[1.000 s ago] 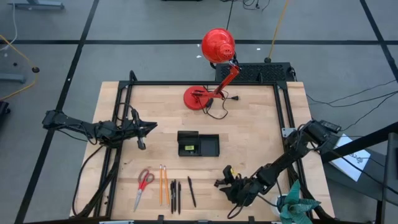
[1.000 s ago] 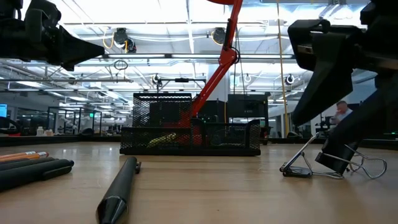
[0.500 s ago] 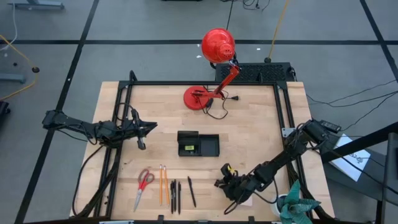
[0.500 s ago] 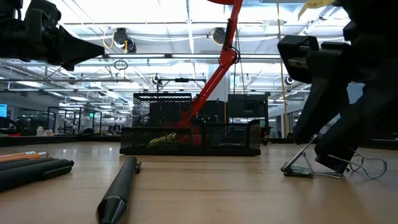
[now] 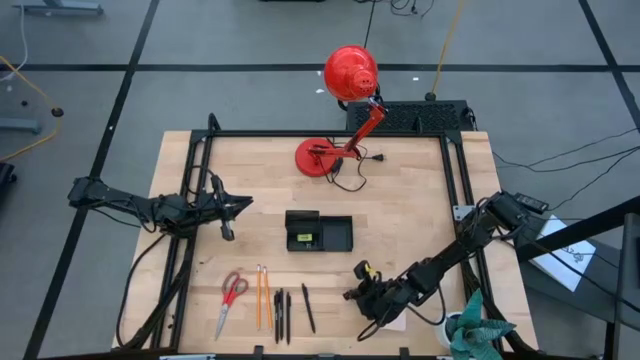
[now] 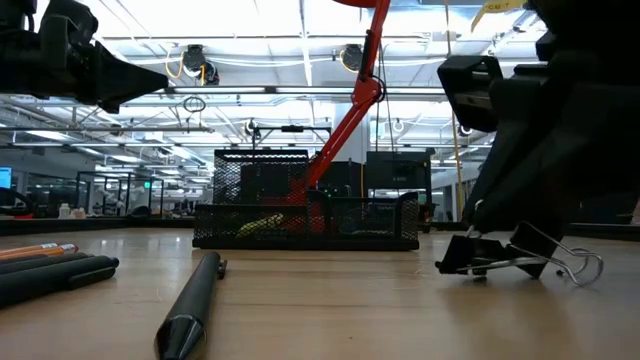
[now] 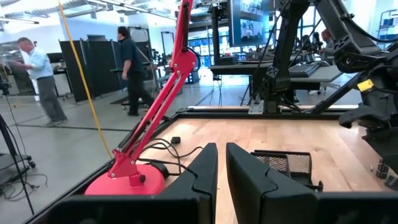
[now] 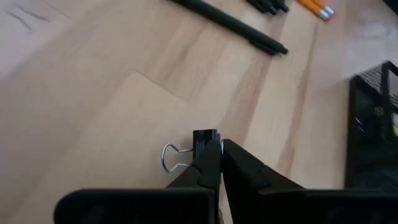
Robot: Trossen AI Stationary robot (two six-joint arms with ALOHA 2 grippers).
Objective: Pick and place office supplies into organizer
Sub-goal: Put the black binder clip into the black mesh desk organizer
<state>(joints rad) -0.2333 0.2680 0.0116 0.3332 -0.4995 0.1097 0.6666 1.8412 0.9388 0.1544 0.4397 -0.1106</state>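
A small black clip (image 6: pixel 500 262) lies on the wooden table near its near edge, right of centre, and my right gripper (image 5: pixel 352 295) is shut on it. The black mesh organizer (image 5: pixel 318 233) stands mid-table with a yellow-green piece (image 5: pixel 306 238) inside. Red-handled scissors (image 5: pixel 232 293), two orange pencils (image 5: pixel 262 295) and black pens (image 5: pixel 282 315) lie flat in a row near the near edge, left of the clip. My left gripper (image 5: pixel 245 203) hovers slightly open over the table's left side, holding nothing. My right gripper pinches the clip's black body (image 8: pixel 205 138) between its two fingertips, slanting down from the table's right side. One wire handle (image 8: pixel 171 155) sticks out sideways from the fingers. The clip sits low on the table top, its other wire handle (image 6: pixel 580 266) trailing behind.
A red desk lamp (image 5: pixel 345 110) stands at the far edge, its base (image 5: pixel 318 157) on the table and a cable beside it. One pen (image 5: pixel 308 307) lies apart, between the row and the clip. Bare wood lies between organizer and clip.
My right gripper has shut its fingers on the black clip while staying almost in place. The clip, which stood with a wire handle propped up, has tipped over and shifted a little toward the table's left.
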